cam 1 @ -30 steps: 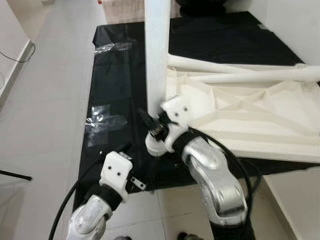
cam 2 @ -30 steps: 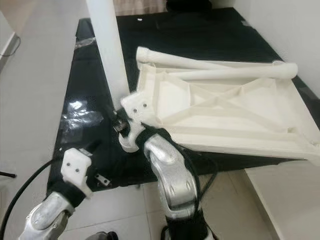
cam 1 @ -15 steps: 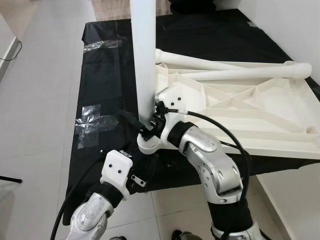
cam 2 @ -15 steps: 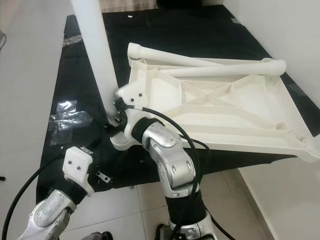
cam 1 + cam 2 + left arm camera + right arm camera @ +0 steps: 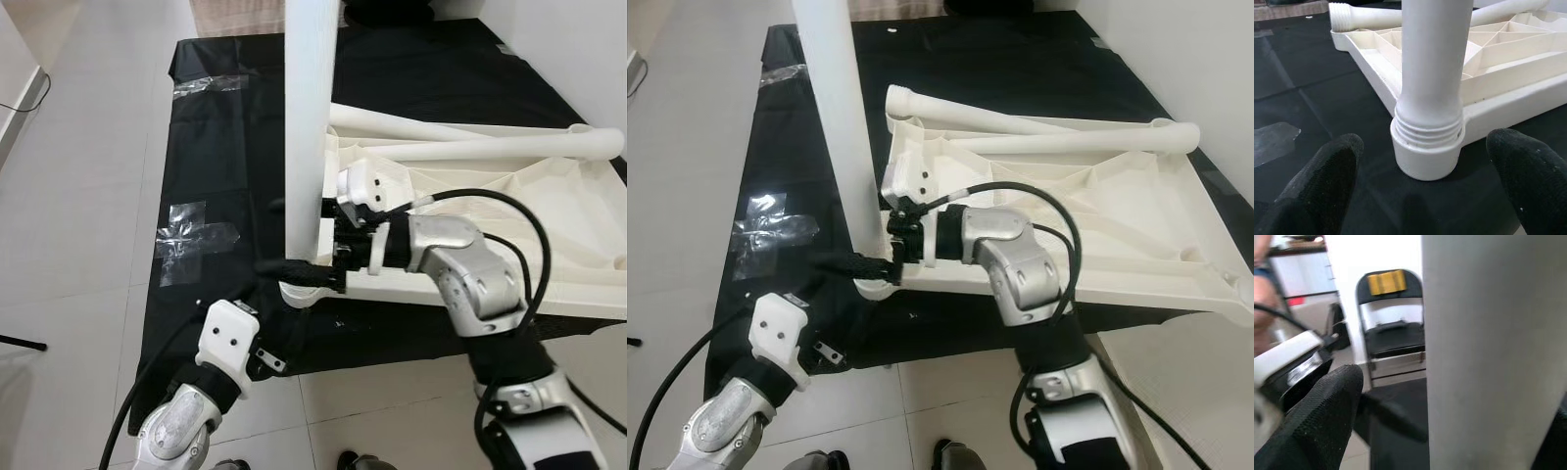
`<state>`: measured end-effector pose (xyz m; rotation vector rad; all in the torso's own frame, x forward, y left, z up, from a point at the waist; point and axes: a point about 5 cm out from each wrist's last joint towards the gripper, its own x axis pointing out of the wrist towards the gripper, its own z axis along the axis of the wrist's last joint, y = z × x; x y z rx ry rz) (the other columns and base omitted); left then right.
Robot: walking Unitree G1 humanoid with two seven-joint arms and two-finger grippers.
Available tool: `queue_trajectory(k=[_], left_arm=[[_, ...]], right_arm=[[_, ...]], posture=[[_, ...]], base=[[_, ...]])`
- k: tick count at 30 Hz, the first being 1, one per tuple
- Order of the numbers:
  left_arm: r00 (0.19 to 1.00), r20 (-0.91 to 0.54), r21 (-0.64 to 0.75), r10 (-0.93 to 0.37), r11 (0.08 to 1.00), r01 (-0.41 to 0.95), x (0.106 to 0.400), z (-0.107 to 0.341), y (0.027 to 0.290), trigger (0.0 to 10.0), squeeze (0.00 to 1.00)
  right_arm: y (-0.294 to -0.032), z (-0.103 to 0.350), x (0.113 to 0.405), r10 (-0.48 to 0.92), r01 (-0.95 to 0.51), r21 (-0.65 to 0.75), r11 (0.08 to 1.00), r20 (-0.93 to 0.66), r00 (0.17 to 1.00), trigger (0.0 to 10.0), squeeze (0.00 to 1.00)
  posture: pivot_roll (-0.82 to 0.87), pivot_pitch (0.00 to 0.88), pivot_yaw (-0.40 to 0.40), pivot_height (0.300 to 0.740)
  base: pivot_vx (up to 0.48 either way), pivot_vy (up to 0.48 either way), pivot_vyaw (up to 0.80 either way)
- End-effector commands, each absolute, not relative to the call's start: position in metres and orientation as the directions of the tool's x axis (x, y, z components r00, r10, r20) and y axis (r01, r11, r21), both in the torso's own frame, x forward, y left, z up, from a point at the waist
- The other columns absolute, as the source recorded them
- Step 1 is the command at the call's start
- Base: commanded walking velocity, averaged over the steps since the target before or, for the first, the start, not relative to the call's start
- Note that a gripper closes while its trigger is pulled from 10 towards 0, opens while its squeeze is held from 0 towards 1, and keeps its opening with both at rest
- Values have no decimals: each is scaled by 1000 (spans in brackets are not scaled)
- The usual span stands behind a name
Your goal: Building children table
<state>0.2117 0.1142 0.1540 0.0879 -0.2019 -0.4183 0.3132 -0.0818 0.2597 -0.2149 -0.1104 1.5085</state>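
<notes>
One white table leg stands upright, its threaded end seated in the corner socket of the upturned white tabletop, which lies on a black sheet on the work table. Two loose legs rest across the tabletop's ribbed underside at 12 o'clock. Right claw reaches sideways, fingers either side of the leg above its base, not gripping it. Left claw hovers released, fingers spread wide before the socket.
</notes>
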Motion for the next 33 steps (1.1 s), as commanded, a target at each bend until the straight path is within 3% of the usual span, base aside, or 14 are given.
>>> queue_trajectory(k=[1,3,4,5,6,20,22,24,25,26,27,28,29,33], left_arm=[[895,161,131,-417,907,399,208,152,114,10000,0],[895,159,131,-417,907,400,206,153,114,10000,0],[895,157,131,-418,907,401,204,153,114,10000,0],[895,156,131,-419,906,401,203,153,114,10000,0],[895,156,131,-419,906,402,202,153,113,10000,0],[895,155,132,-417,907,400,198,155,113,10000,0],[896,155,130,-416,908,399,198,155,113,10000,0],[896,156,131,-415,908,398,198,155,113,10000,0],[896,156,131,-415,908,398,198,155,113,10000,0],[897,156,130,-414,909,397,198,155,114,10000,0],[897,156,130,-414,909,397,198,155,114,10000,0],[897,158,130,-412,910,395,199,156,115,10000,0],[897,160,130,-412,910,395,200,157,115,10000,0],[892,160,131,-423,905,405,204,156,114,10000,0]], right_arm=[[-79,258,313,998,-980,-197,-6,-64,7,10000,0],[-80,259,318,998,-980,-199,-12,-68,1,10000,0],[-80,260,323,998,-980,-200,-19,-68,-5,4235,0],[-80,261,325,998,-980,-198,-24,-66,-11,4235,0],[-80,261,326,998,-980,-197,-27,-62,-15,0,0],[-87,243,323,997,-989,-142,-32,-76,-22,0,0],[-101,232,317,992,-990,-129,53,-110,67,0,0],[-103,219,311,963,-964,-136,230,-109,245,0,0],[-103,219,311,963,-964,-136,230,-109,245,0,0],[-100,212,319,823,-821,-128,556,-53,566,0,0],[-100,212,319,823,-821,-128,556,-53,566,0,0],[-98,190,302,662,-669,-133,731,-101,743,0,0],[-98,175,287,517,-532,-131,837,-129,846,0,0],[-88,171,281,462,-476,-128,870,-125,878,0,0]], posture=[[77,230,-35,740],[79,236,-35,740],[85,248,-37,740],[85,248,-37,740],[88,253,-38,740],[83,270,-49,740],[75,267,-57,740],[63,265,-69,740],[63,265,-69,740],[56,265,-71,740],[56,265,-71,740],[41,269,-61,740],[41,276,-46,740],[22,254,-31,740]], base=[[0,0,0],[0,0,0],[0,0,0],[0,0,0],[0,0,0],[0,0,0],[0,0,0],[0,0,0],[0,0,0],[0,0,0],[0,0,0],[0,0,0],[0,0,0],[0,0,0]])
